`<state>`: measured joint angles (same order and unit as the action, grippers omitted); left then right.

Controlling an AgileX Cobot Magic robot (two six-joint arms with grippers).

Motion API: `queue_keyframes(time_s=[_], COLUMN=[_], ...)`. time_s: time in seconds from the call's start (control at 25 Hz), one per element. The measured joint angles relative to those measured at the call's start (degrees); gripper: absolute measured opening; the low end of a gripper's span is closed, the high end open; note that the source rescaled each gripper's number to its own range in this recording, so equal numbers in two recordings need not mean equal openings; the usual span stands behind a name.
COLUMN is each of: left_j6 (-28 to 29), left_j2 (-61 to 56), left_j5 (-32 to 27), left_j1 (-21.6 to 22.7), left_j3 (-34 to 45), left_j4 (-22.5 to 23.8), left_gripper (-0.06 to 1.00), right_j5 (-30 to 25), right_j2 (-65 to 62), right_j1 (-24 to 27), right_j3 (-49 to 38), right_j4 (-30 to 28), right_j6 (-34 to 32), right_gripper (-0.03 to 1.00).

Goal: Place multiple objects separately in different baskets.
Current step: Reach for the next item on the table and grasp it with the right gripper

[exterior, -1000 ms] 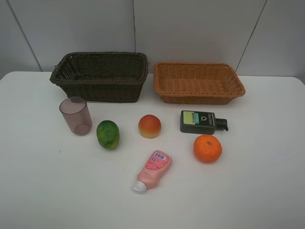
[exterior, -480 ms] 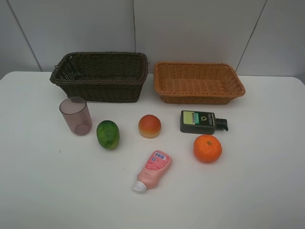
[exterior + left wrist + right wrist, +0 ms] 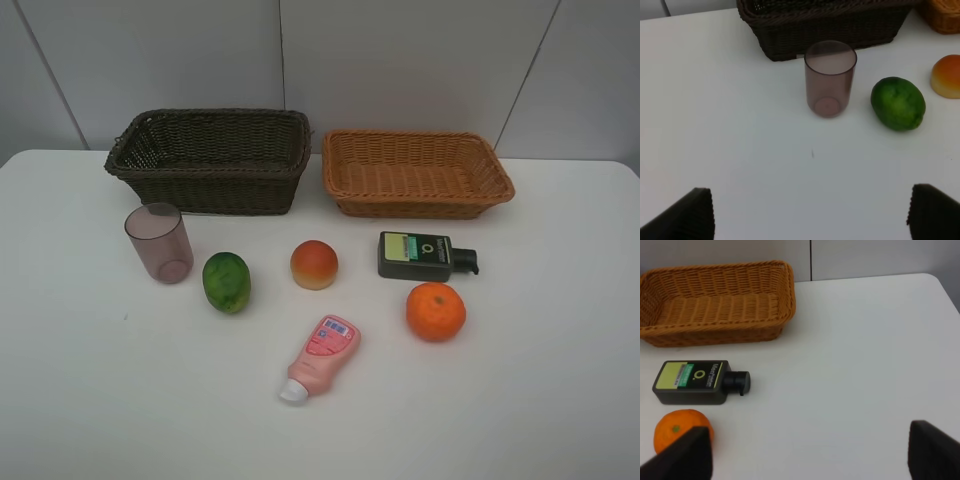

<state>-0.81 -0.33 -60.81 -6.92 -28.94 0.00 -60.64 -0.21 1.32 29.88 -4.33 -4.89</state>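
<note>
From the high camera, all six objects lie on the white counter [image 3: 120, 400], in front of the two baskets. The dark brown basket [image 3: 210, 115] sits at the back left and the tan basket [image 3: 420, 135] just beside it on the right. The mauve cup [image 3: 160, 243] stands upright, with the green fruit [image 3: 227, 282] near it, then the peach [image 3: 314, 265] and the dark bottle [image 3: 415, 256] lying flat. The orange [image 3: 436, 311] sits just in front of that bottle. The pink bottle [image 3: 323, 355] lies nearest the camera, cap pointing forward. Neither arm shows in this view. Nothing has shifted over the last second, so the sorting appears not to have begun, and both baskets look empty.

In the left wrist view, the left end effector [image 3: 812, 212] is spread wide with nothing between its tips. It hangs over bare counter, well apart from the cup [image 3: 830, 79] and the green fruit [image 3: 898, 103]. The dark brown basket's wall [image 3: 830, 30] rises behind the cup, which looks like the likeliest first pick for this arm.

In the right wrist view, the right end effector [image 3: 810, 452] also has its tips standing apart and empty. One tip partly hides the orange [image 3: 677, 432]. The dark bottle [image 3: 692, 382] lies beyond it and the tan basket [image 3: 715, 332] farther on. The orange seems this arm's nearest target.
</note>
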Motion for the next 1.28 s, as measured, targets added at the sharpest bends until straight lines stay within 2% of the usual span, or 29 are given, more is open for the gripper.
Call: queue_keyframes(time_s=[0.56, 0.68, 0.92, 1.04, 1.16, 1.28], left_j6=[0.0, 0.0, 0.0, 0.0, 0.0, 0.0], left_j2=[0.0, 0.0, 0.0, 0.0, 0.0, 0.0], left_j5=[0.0, 0.0, 0.0, 0.0, 0.0, 0.0], left_j1=[0.0, 0.0, 0.0, 0.0, 0.0, 0.0], left_j3=[0.0, 0.0, 0.0, 0.0, 0.0, 0.0], left_j4=[0.0, 0.0, 0.0, 0.0, 0.0, 0.0], left_gripper=[1.0, 1.0, 1.0, 1.0, 1.0, 1.0], right_j5=[0.0, -0.14, 0.42, 7.37, 12.83, 15.88], right_j2=[0.16, 3.69, 21.14, 32.72, 45.26, 57.49], right_j1=[0.0, 0.0, 0.0, -0.58, -4.53, -9.52], right_j3=[0.0, 0.32, 8.96, 13.7, 17.47, 20.81], right_j4=[0.0, 0.0, 0.22, -0.49, -0.64, -0.64], right_j6=[0.0, 0.0, 0.0, 0.0, 0.0, 0.0], right_gripper=[0.58, 0.58, 0.58, 0.58, 0.58, 0.58])
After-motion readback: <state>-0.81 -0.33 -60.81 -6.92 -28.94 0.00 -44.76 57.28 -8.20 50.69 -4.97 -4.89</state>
